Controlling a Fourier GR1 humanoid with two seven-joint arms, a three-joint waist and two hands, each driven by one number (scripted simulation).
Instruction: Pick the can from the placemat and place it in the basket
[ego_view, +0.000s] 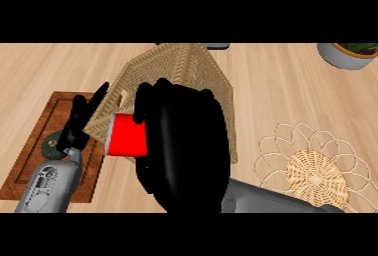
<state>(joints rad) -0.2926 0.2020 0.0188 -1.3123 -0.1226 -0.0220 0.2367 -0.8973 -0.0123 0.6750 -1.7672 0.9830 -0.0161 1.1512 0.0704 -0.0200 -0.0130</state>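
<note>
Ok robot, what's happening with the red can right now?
Right hand curled round red can, over tall woven wicker basket. Left hand open, resting at view's left. Can not yet in basket. Nothing blocking.

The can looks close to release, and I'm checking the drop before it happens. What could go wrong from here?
1. The right hand holds the red can over the basket's near-left rim, so a release here might catch the rim or land outside.
2. The hand hides most of the basket's opening, so alignment is hard to judge.
3. The left hand rests beside the basket; a sideways swing might brush it.
</note>
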